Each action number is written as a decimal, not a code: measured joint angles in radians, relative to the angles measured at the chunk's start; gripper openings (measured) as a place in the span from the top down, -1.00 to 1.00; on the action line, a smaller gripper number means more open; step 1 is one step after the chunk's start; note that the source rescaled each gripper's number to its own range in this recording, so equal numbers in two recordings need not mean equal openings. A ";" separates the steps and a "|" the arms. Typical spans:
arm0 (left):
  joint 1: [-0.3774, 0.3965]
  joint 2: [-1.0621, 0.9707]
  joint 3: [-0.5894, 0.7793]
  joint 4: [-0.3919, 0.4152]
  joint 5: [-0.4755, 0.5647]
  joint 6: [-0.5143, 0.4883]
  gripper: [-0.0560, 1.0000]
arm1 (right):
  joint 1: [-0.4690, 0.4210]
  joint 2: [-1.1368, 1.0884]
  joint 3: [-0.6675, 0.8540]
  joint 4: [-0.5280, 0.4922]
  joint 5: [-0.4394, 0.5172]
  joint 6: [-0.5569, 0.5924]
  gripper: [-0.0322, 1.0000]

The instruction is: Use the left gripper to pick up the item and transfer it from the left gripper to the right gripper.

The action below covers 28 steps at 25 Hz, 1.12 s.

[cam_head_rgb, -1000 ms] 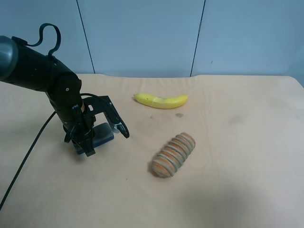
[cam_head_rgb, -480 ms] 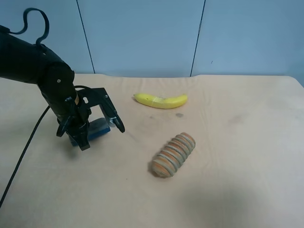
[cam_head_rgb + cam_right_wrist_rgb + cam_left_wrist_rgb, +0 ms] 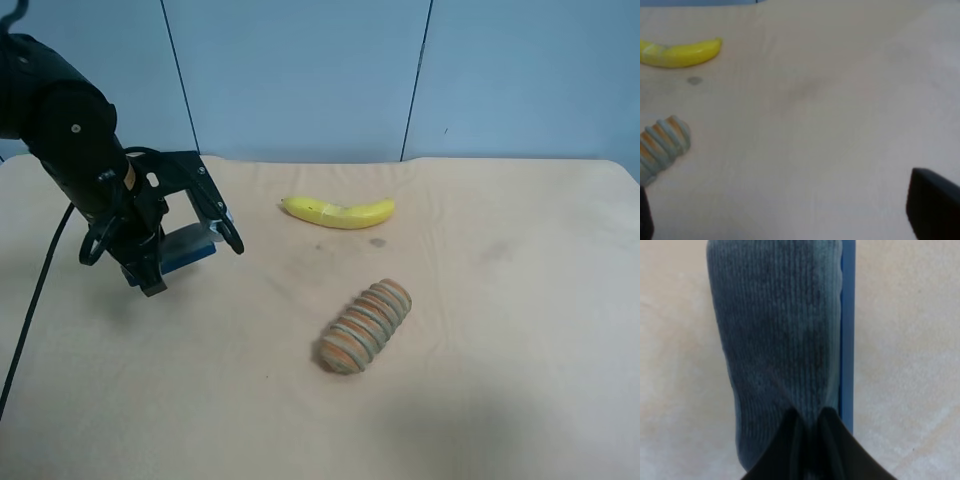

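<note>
From the exterior high view, the bulky black arm stood at the view's left, and since its own wrist camera showed the same catch, it was the left arm. The left hand [image 3: 190, 258] was clamped on the eraser block [image 3: 190, 243], its fingers shut together on a pinch of the felt, with the grey felt face upward and the blue base below. The block looked to be held well off the pale counter [image 3: 500, 400], though I could not be certain of the gap. A black cable [image 3: 40, 290] trailed down from the arm toward the near edge. Well apart from the hand, a yellow banana [image 3: 338, 212] lay toward the back of the counter, and an orange-and-grey ribbed cylinder [image 3: 366, 326] lay nearer the front, the two not touching. In the right wrist view, the right hand [image 3: 790, 220] showed only as two black finger ends at opposite corners, spread wide with bare counter between them. The banana and one end of the ribbed cylinder lay off to one side, out ahead of it. In the left wrist view, the felt of the block filled about a third of the frame with the blue base running along one edge. The black fingers pinched its near end, and the counter showed blurred behind.
</note>
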<state>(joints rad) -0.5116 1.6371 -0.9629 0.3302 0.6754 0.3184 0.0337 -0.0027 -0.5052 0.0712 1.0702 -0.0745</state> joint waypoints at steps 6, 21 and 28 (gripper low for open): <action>-0.075 -0.130 0.000 -0.027 0.060 0.004 0.88 | 0.000 0.000 0.000 0.000 0.000 0.000 -1.00; -0.336 -0.229 0.000 -0.053 0.091 0.004 0.88 | 0.000 0.000 0.000 0.000 0.000 0.000 -1.00; -0.393 -0.229 0.000 -0.055 0.081 0.004 0.88 | 0.000 0.000 0.000 0.000 0.000 0.000 -1.00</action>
<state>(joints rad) -0.9048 1.4083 -0.9629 0.2751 0.7566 0.3226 0.0337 -0.0027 -0.5052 0.0712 1.0702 -0.0745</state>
